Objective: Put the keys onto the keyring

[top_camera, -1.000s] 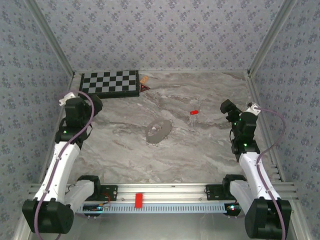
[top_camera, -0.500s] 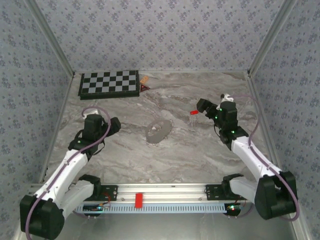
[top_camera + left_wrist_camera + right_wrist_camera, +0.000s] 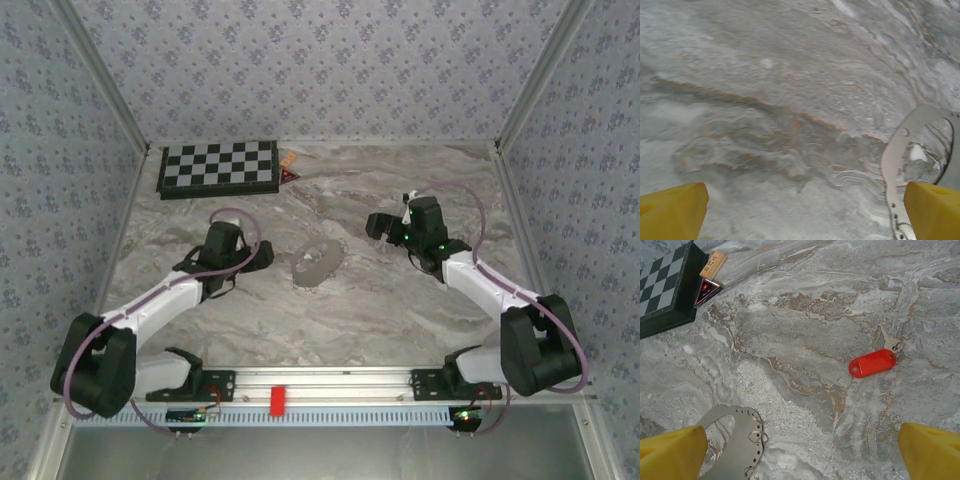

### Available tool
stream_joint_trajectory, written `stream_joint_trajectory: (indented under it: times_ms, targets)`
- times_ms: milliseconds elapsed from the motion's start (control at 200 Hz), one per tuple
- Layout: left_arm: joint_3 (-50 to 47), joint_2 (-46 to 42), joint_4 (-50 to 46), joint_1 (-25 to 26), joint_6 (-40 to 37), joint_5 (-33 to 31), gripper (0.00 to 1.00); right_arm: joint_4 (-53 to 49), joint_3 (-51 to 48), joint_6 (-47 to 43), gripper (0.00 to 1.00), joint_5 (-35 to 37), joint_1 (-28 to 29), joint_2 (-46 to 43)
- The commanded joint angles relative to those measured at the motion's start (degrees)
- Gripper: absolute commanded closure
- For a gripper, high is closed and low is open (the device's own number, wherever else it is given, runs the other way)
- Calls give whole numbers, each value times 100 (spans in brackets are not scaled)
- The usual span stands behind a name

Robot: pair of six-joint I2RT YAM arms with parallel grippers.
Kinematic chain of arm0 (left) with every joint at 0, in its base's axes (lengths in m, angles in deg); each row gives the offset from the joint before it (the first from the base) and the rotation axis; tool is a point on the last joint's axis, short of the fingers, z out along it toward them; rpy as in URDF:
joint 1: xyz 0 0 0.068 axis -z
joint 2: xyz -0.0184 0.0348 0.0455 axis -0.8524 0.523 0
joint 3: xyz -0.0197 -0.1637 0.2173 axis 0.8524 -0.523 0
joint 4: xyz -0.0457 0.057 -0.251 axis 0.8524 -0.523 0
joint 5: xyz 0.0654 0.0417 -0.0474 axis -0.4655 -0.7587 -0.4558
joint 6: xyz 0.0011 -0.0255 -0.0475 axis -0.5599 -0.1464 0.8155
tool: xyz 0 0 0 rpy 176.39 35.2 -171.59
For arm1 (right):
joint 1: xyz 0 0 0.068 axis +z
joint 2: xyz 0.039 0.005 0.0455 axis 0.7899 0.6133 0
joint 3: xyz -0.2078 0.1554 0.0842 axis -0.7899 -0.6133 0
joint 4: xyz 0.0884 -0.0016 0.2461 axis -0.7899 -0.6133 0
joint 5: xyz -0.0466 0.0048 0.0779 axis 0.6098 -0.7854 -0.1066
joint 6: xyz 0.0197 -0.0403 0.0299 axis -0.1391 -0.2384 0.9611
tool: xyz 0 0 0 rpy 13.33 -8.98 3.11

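The keys, a red plastic tag (image 3: pixel 872 363) with a small silvery blade (image 3: pixel 891 343), lie flat on the marble table. The keyring (image 3: pixel 318 262) is a pale grey flat oval loop with holes and small split rings (image 3: pixel 742 445) along its rim. My right gripper (image 3: pixel 800 455) hovers open above the table, with the red tag ahead to the right and the keyring at its left finger (image 3: pixel 670 452). In the top view the right gripper (image 3: pixel 376 226) covers the keys. My left gripper (image 3: pixel 264 256) is open just left of the keyring (image 3: pixel 890 157), whose edge lies by its right finger (image 3: pixel 935 210).
A chessboard (image 3: pixel 218 167) lies at the back left, with a wooden block (image 3: pixel 713 265) and a dark triangular piece (image 3: pixel 706 291) beside it. A red block (image 3: pixel 277 399) sits on the front rail. Patterned walls close in three sides.
Both arms have swung from the table's sides toward the middle. The left gripper now sits beside the keyring and the right gripper over the red key. Both stay open.
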Motion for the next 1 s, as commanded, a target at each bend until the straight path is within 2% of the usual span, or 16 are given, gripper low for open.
stream_joint_trajectory:
  times_ms: [0, 275, 500, 590, 730, 970, 994]
  targets:
    - [532, 341, 317, 315, -270, 178, 0, -77, -116, -162, 0, -9, 141, -70]
    - [1590, 1632, 150, 1047, -238, 370, 1, 184, -810, 18, 0, 401, 250, -635]
    - [2733, 2739, -466, 1402, -454, 575, 19, 355, -1149, 31, 1, 621, 140, -1050]
    - [2955, 2926, -548, 1581, -540, 579, 22, 405, -1226, 84, 0, 583, 112, -1147]
    - [3273, 3251, -758, 1757, -572, 667, 41, 357, -1252, 109, 0, 609, 110, -1317]
    - [3532, 3579, -896, 2039, -616, 715, 51, 338, -1337, 174, 0, 653, 95, -1550]
    - [3562, 3614, -884, 2052, -624, 725, 56, 356, -1338, 175, 0, 635, 98, -1549]
